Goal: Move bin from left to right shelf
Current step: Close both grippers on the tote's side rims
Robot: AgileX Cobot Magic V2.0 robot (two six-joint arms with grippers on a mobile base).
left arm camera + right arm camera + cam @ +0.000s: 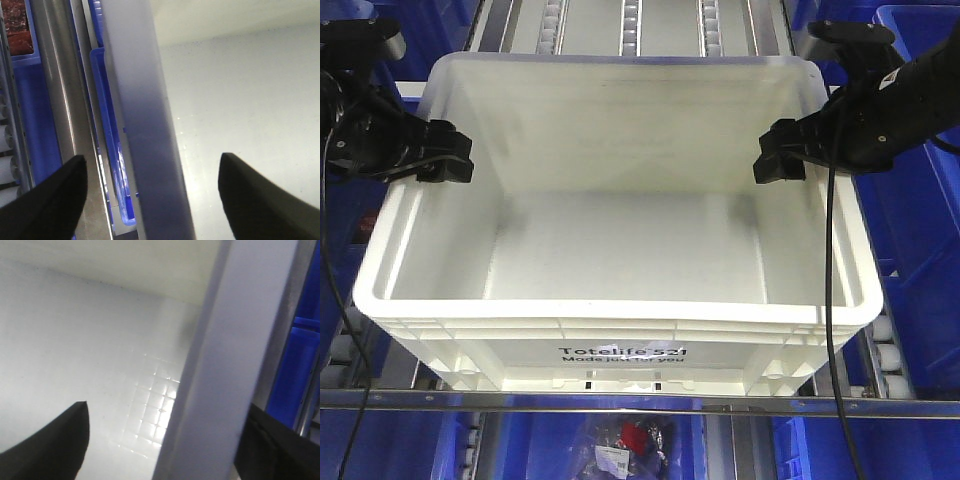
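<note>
The large white bin (620, 250) with black "Totelife 521" print stands empty on the right shelf, a grey roller rack (630, 25) with a silver front bar (880, 405). My left gripper (445, 160) straddles the bin's left wall, open. In the left wrist view that gripper (152, 165) has the rim (145, 125) between its black fingers (50, 200), with gaps on both sides. My right gripper (780, 155) straddles the right wall, open. In the right wrist view that gripper (167, 410) has one finger inside the bin and one finger (270, 445) outside, beside the rim (220, 365).
Blue plastic bins stand close on the right (910, 200), on the left (107, 140) and on the level below (520, 445). A clear bag with red contents (630, 440) lies in a lower bin. Black cables (832, 300) hang from both arms across the bin's sides.
</note>
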